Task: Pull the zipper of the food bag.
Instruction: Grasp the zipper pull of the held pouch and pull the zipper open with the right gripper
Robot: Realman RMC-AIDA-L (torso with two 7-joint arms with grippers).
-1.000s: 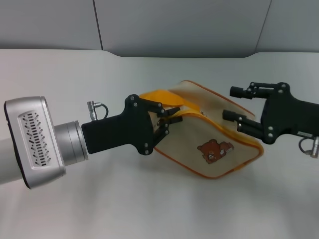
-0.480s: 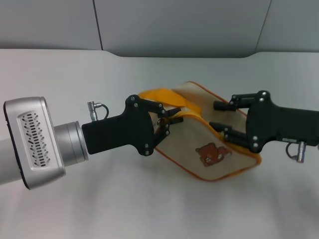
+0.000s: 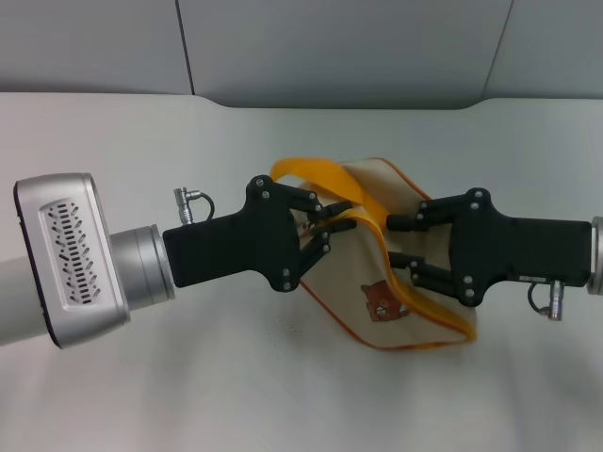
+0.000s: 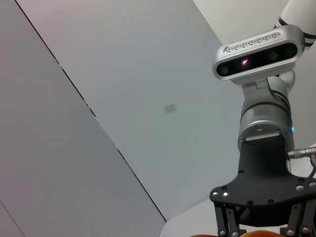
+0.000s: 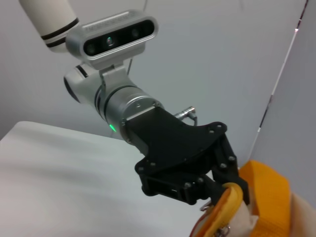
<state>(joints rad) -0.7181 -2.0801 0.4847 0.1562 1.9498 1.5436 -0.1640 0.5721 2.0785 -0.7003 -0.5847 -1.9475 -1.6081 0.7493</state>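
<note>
The beige food bag [image 3: 363,264] with a brown bear patch [image 3: 382,301] is held off the table between both arms. My left gripper [image 3: 325,231] is shut on the bag's orange edge at its left end; the right wrist view shows this grip [image 5: 224,190]. The orange zipper line [image 3: 384,247] curves along the bag's top. A small silver tab [image 5: 225,229] hangs under the gripped edge. My right gripper [image 3: 400,245] is open, with one finger on each side of the bag's top edge. The wide orange strap loop [image 3: 306,174] arches up behind.
The white table [image 3: 283,395] lies under both arms and a grey wall panel [image 3: 330,47] stands behind it. The left wrist view shows the right arm's wrist [image 4: 264,190] and gripper, the wall and a bit of the bag's orange edge.
My right gripper has moved left along the bag's top toward the left gripper. The bag has bunched up shorter and its strap loop has risen. The left arm has shifted slightly right.
</note>
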